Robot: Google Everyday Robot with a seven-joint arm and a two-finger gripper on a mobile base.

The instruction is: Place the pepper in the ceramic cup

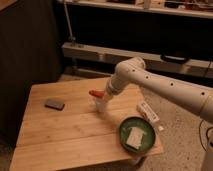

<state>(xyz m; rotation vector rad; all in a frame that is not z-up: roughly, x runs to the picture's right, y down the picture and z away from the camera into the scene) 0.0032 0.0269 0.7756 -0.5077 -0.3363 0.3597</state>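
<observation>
The claw (102, 96) on the white arm (165, 89) is hovering over the middle of the light wooden table (60, 135). The small red-orange elongated pepper (94, 93) is jutting out leftward at the claw's tip, directly over the small whitish tapered ceramic cup (101, 106) standing just beneath the claw. Whether the claw is clenching the pepper or released, I cannot tell. A wide green bowl (124, 131) is sitting below-right of the claw.

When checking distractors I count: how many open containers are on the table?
2: the ceramic cup in the middle, below the gripper and the pepper; the green bowl at the front-right corner.
</observation>
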